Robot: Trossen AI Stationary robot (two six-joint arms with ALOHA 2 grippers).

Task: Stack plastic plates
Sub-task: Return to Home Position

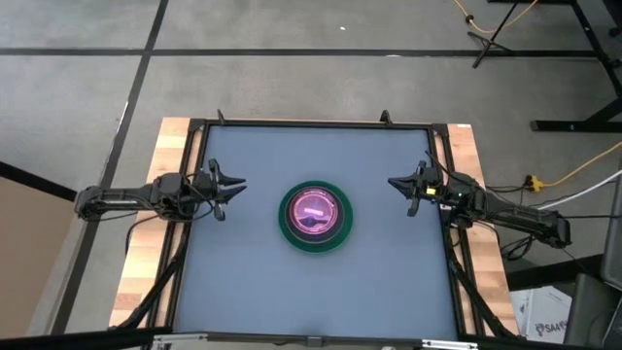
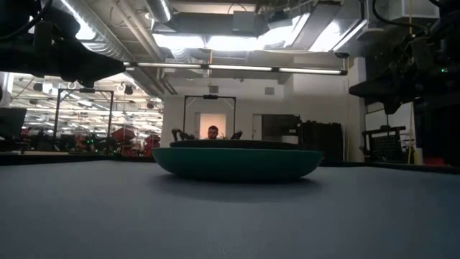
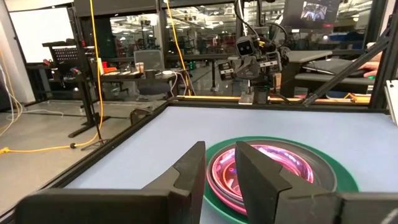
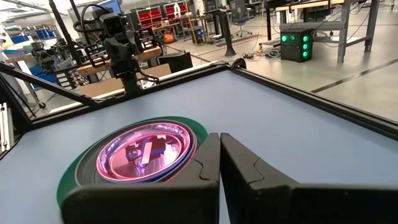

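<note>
Plastic plates (image 1: 313, 215) sit nested in one stack at the middle of the table (image 1: 243, 282), about midway between the two arms. The large dark green plate (image 1: 289, 233) is at the bottom, flat on the table. Its rim shows all round the smaller plates inside it. The pink plate (image 1: 313, 208) lies uppermost and glows under the lights. In the low view a dark rim shows just above the green plate, and the layers between cannot be told apart.

The left gripper (image 1: 233, 191) hangs near the left edge of the table, well apart from the stack, and points right towards it. Its fingers (image 3: 189, 171) are slightly parted, with a narrow gap between them, and grasp nothing.

The right gripper (image 1: 396, 184) hangs near the right edge, also well apart from the stack, and points left towards it. Its fingers (image 4: 205, 155) are pressed together and hold nothing.

Each wrist view shows the stack just beyond that arm's own fingertips, with the other arm at the far side of the table. In the low view a person (image 2: 213, 132) is visible in the room behind the stack.
</note>
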